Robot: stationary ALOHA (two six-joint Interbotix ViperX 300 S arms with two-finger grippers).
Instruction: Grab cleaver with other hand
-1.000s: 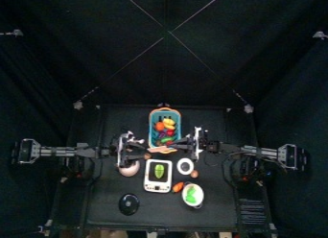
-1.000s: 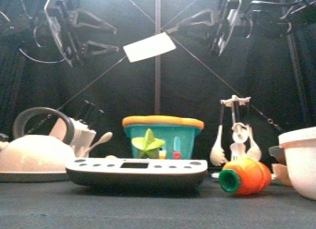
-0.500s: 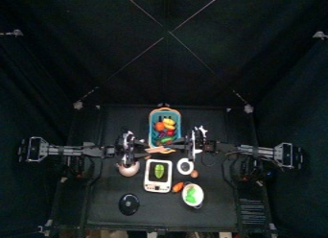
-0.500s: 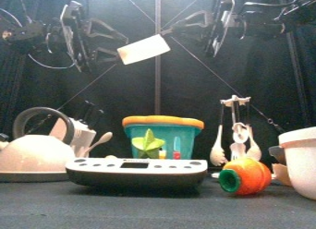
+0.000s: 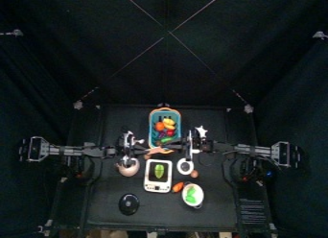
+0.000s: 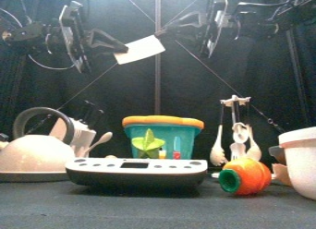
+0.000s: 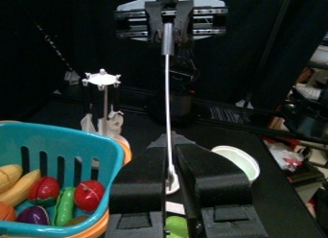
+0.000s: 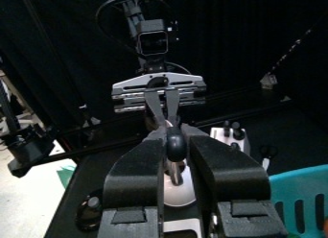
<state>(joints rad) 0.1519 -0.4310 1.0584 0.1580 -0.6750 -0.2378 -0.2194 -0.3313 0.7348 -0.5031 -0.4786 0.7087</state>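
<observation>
**Top view.** The left gripper and the right gripper face each other above the far half of the black table, near the teal plastic basket with an orange rim. What spans the gap between them is too small to make out here. Do not rely on this view for grip checks.

**Front view.** The cleaver with a pale flat blade and dark handle hangs high above the table, well clear of everything on it. The blade slopes down towards the left gripper, and the handle runs up towards the right gripper. Keep both arms level during the handover so the blade does not twist between them.

**Left wrist view.** The blade appears edge-on as a thin pale line. It runs from between the left jaws straight to the right gripper beyond. The left jaws stand close together and appear to pinch the blade's end. Confirm that the line sits centred between the pads.

**Right wrist view.** The right jaws pinch the dark handle. Beyond it, the left gripper meets the blade head-on. Release the right jaws only when the left hold looks firm. Spread them fully, then draw straight back along the handle. A thin, smooth blade is likely to slip or swing if it is released early.
</observation>
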